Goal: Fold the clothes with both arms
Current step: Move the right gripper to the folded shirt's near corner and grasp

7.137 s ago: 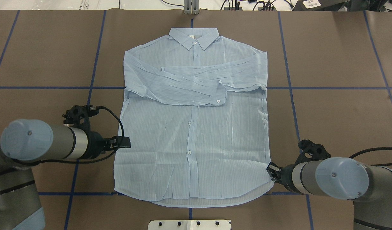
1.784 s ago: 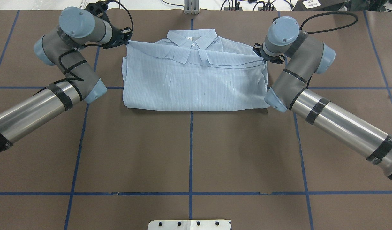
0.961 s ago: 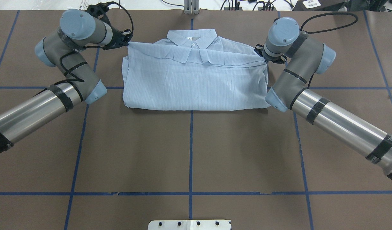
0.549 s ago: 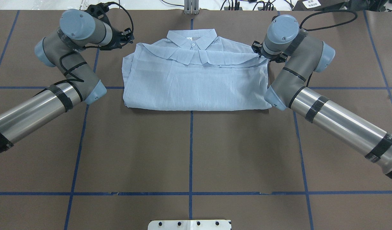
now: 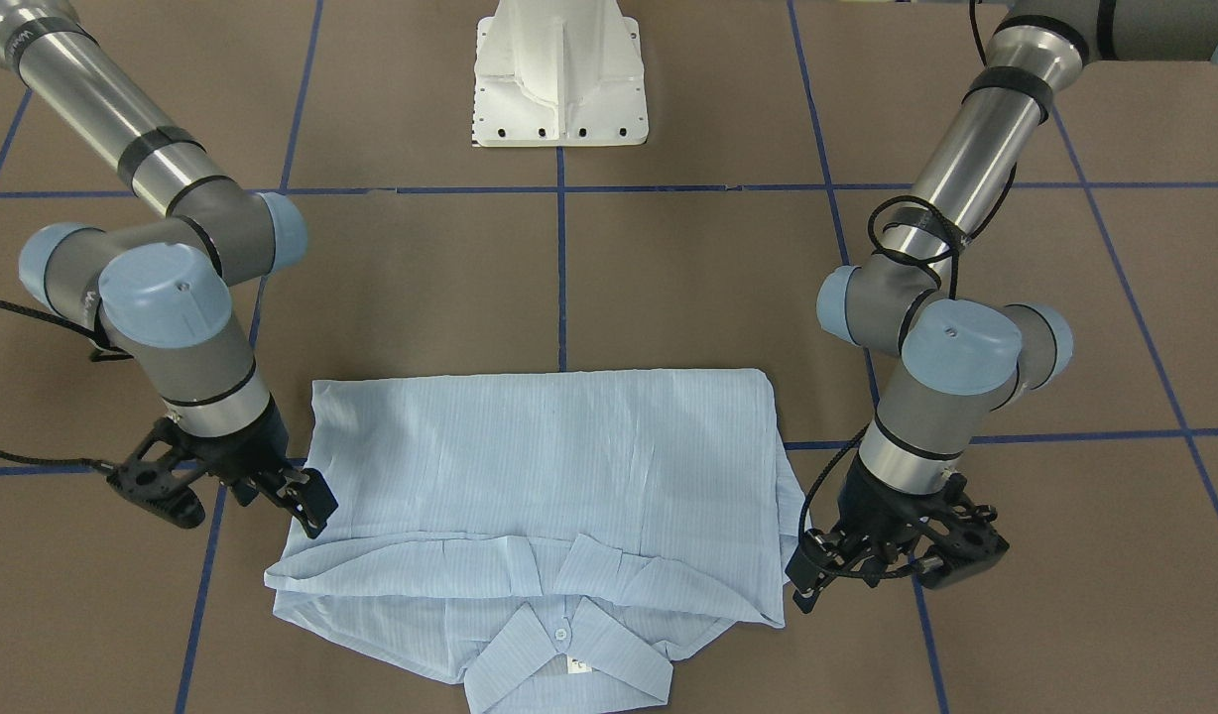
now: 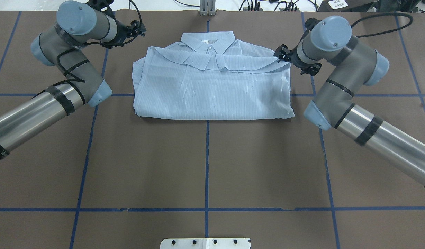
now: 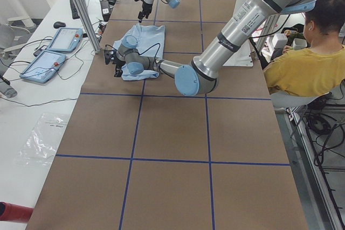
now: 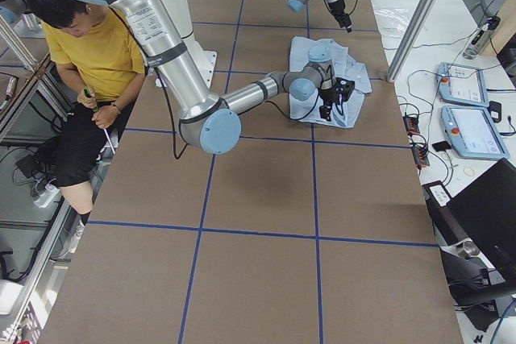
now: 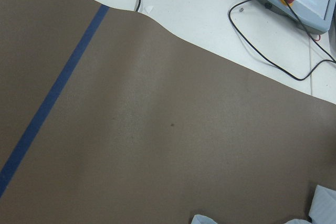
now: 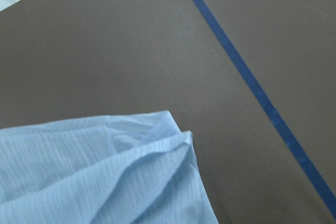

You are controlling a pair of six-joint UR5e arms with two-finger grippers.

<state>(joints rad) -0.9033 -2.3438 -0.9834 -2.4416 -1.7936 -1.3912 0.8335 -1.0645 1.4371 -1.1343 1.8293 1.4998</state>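
The light blue striped shirt (image 6: 212, 90) lies folded in half on the brown table, hem edge drawn up just below the collar (image 5: 564, 650). My left gripper (image 6: 139, 28) hovers open a little beyond the shirt's far left corner, touching no cloth; in the front-facing view the left gripper (image 5: 802, 580) is at the right. My right gripper (image 6: 279, 54) stands open just off the shirt's far right corner, and this right gripper (image 5: 306, 501) holds nothing. The right wrist view shows that shirt corner (image 10: 105, 171) lying loose. A scrap of shirt edge (image 9: 202, 219) shows in the left wrist view.
The white pedestal base (image 5: 559, 74) stands at the table's near edge. Blue tape lines (image 6: 207, 162) grid the brown surface. A seated person in a yellow top (image 7: 302, 63) is beside the robot. Control pendants (image 8: 468, 110) and cables lie beyond the far edge.
The lower half was folded up to the collar, then both grippers let go of the hem corners. In the last half second both grippers drew outward, away from the shirt.
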